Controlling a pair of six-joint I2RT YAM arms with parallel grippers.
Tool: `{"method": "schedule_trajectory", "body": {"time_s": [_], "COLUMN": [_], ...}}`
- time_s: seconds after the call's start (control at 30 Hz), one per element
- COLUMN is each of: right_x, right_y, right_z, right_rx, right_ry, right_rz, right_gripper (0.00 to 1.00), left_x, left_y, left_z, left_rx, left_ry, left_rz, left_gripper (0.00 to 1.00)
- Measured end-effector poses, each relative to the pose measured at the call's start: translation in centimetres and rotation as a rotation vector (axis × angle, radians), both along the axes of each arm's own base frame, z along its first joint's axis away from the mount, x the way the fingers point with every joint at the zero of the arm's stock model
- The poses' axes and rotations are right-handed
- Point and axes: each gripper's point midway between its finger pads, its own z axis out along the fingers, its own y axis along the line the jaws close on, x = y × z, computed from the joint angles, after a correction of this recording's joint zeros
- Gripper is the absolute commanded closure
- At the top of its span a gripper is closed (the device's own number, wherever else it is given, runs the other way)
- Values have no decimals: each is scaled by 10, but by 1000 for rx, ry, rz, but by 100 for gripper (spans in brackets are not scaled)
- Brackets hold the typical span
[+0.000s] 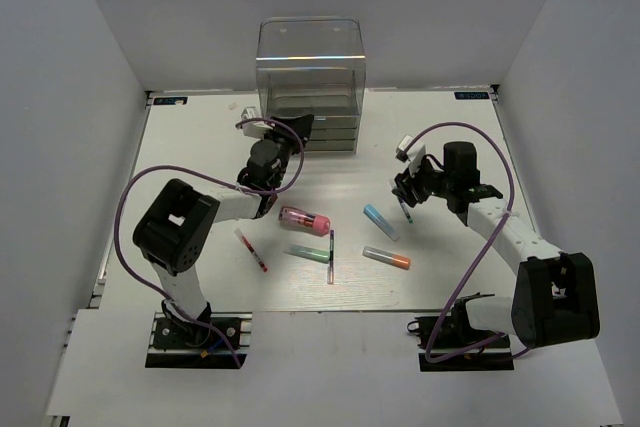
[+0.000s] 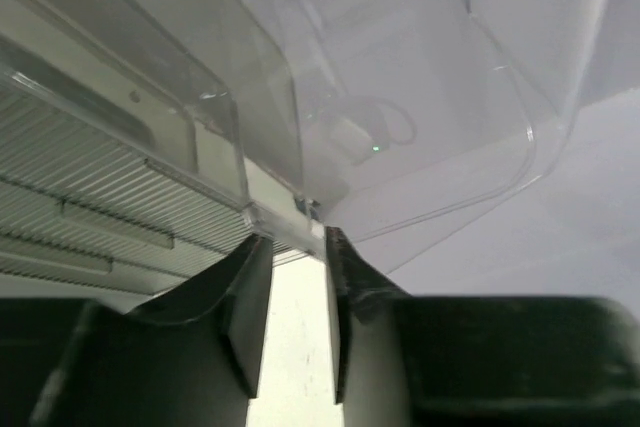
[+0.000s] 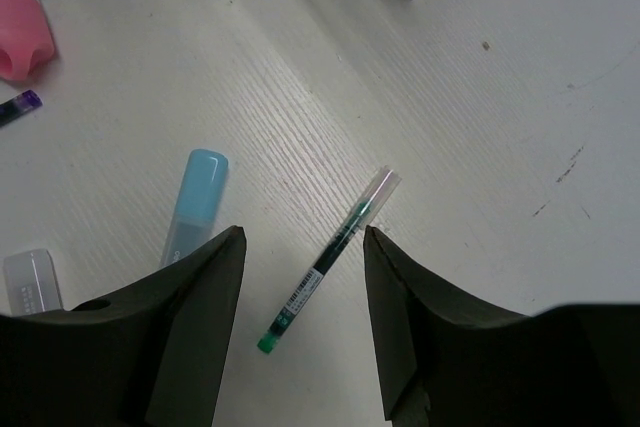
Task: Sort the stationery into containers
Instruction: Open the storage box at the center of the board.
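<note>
Stationery lies scattered on the white table [image 1: 190, 147] between the two arms: a pink tube [image 1: 305, 219], a light-blue marker [image 1: 380, 222], a grey-and-orange marker [image 1: 387, 257], a green marker [image 1: 308, 254], a red pen [image 1: 251, 249] and a dark pen [image 1: 331, 255]. None of these is in the clear drawer box [image 1: 308, 67], which stands at the far side of the table.

The left gripper [image 2: 298, 242] is up against the front of the box. Its jaws are narrowly parted, and the edge of a see-through lid sits just at their tips. It looks to be working the lid, though I cannot tell whether it has a hold of it.

The right gripper [image 3: 303, 237] hangs over a thin green-tipped pen [image 3: 330, 257] lying flat on the table. Its jaws are wide, one on each side of the pen, and neither touches it. The light-blue marker lies just beside one finger.

This looks like the first pick. The next move would be to lower, close on the pen's barrel, and avoid nudging the marker.
</note>
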Motion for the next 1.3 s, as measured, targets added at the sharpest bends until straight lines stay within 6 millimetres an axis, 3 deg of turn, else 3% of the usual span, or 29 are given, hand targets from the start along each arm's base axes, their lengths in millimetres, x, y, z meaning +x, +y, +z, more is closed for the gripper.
{"method": "schedule_trajectory", "body": {"time_s": [0.13, 0.53, 0.73, 1.07, 1.3], "right_x": [0, -10, -12, -25, -54], "right_y": [0, 21, 38, 98, 143], "right_z": [0, 5, 13, 6, -19], "right_rx": [-7, -2, 7, -4, -41], "right_ry": [-10, -55, -93, -98, -30], "right_rz": [11, 145, 238, 491, 642], "right_gripper": [40, 39, 37, 34, 26], "left_x": [-1, -4, -8, -18, -19], "left_y": [0, 1, 4, 10, 11], "left_z": [8, 16, 32, 68, 69], "left_rx": [9, 12, 3, -40, -34], "left_ry": [-30, -62, -91, -164, -166], "left_rz": [-1, -1, 0, 3, 4], "left_gripper": [52, 53, 55, 56, 56]}}
